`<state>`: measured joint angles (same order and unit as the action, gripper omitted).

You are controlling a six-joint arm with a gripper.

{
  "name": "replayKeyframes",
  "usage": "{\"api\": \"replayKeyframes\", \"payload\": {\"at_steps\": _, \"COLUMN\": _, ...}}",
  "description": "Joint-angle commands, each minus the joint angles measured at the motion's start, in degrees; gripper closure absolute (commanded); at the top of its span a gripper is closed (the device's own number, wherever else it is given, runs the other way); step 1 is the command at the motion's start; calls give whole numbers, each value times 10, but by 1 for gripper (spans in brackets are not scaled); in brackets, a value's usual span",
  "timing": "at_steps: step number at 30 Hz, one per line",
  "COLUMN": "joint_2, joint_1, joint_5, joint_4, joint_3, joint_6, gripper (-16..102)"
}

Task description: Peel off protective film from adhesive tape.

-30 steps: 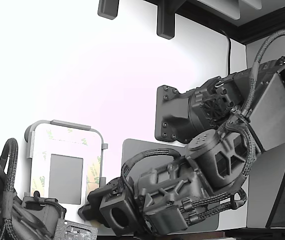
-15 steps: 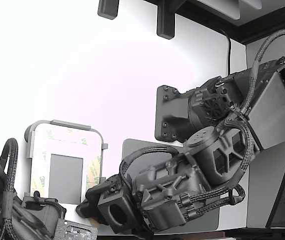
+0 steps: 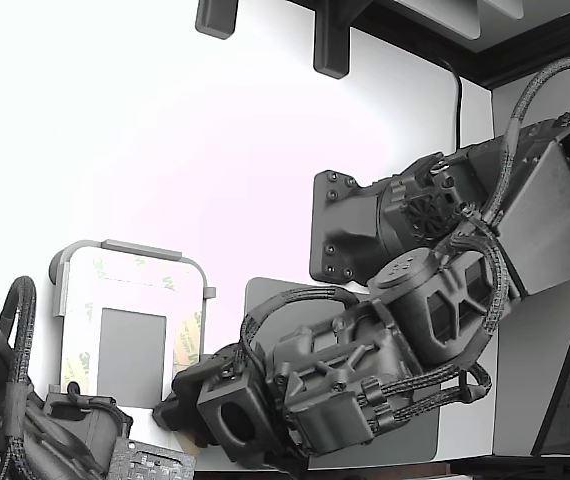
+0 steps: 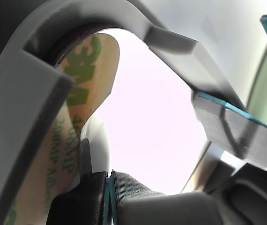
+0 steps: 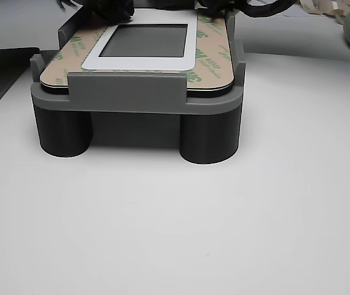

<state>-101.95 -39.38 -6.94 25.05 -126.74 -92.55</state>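
the gripper (image 3: 180, 408) was mostly buried under the arm's own black housing and cable sleeves in the exterior view, so its tips could not be seen there, and the lower corner of the white panel (image 3: 130, 300) beside it was covered. in the wrist view the fingers (image 4: 89, 199) filled the near edge as dark blurred shapes with a thin teal seam between them; they looked pressed close together, but whether they pinched anything could not be told. the protective film (image 4: 84, 75), tan with green 3m print, lay flat along the panel edge just above those fingers, framed by the grey fixture (image 4: 25, 93), which cut off much of the picture. in the other view the film lay flat along the panel's border on the grey fixture, and the far edge, where dark gripper parts sat, was cropped. the adhesive tape itself could not be made out under the liner. compared with half a second before, the arm's forearm block had shifted slightly upward in the exterior view; the panel had not moved.
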Motion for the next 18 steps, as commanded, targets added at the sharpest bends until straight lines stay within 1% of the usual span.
{"api": "replayKeyframes", "payload": {"at_steps": 1, "joint_2": -14, "joint_1": 11, "joint_5": -3, "joint_4": 22, "joint_3": 18, "joint_6": -4, "gripper": 96}}
{"api": "replayKeyframes", "payload": {"at_steps": 4, "joint_2": -30, "joint_1": 16, "joint_5": -1, "joint_4": 57, "joint_3": 34, "joint_6": -10, "gripper": 96}}
{"api": "replayKeyframes", "payload": {"at_steps": 5, "joint_2": -40, "joint_1": 19, "joint_5": 0, "joint_4": 65, "joint_3": 34, "joint_6": -11, "gripper": 93}}
{"api": "replayKeyframes", "payload": {"at_steps": 6, "joint_2": -52, "joint_1": 22, "joint_5": 0, "joint_4": 72, "joint_3": 33, "joint_6": -13, "gripper": 79}}
{"api": "replayKeyframes", "payload": {"at_steps": 7, "joint_2": -64, "joint_1": 25, "joint_5": 1, "joint_4": 81, "joint_3": 31, "joint_6": -14, "gripper": 60}}
{"api": "replayKeyframes", "payload": {"at_steps": 8, "joint_2": -76, "joint_1": 28, "joint_5": 3, "joint_4": 92, "joint_3": 30, "joint_6": -14, "gripper": 17}}
{"api": "replayKeyframes", "payload": {"at_steps": 9, "joint_2": -91, "joint_1": 32, "joint_5": 4, "joint_4": 100, "joint_3": 28, "joint_6": -11, "gripper": -8}}
{"api": "replayKeyframes", "payload": {"at_steps": 10, "joint_2": -104, "joint_1": 35, "joint_5": 4, "joint_4": 113, "joint_3": 28, "joint_6": -11, "gripper": 1}}
{"api": "replayKeyframes", "payload": {"at_steps": 12, "joint_2": -132, "joint_1": 46, "joint_5": 5, "joint_4": 138, "joint_3": 27, "joint_6": -13, "gripper": -10}}
{"api": "replayKeyframes", "payload": {"at_steps": 13, "joint_2": -146, "joint_1": 49, "joint_5": 4, "joint_4": 153, "joint_3": 27, "joint_6": -12, "gripper": -12}}
{"api": "replayKeyframes", "payload": {"at_steps": 16, "joint_2": -184, "joint_1": 65, "joint_5": 11, "joint_4": 191, "joint_3": 27, "joint_6": 0, "gripper": -12}}
{"api": "replayKeyframes", "payload": {"at_steps": 18, "joint_2": -207, "joint_1": 82, "joint_5": 25, "joint_4": 204, "joint_3": 24, "joint_6": 4, "gripper": -11}}
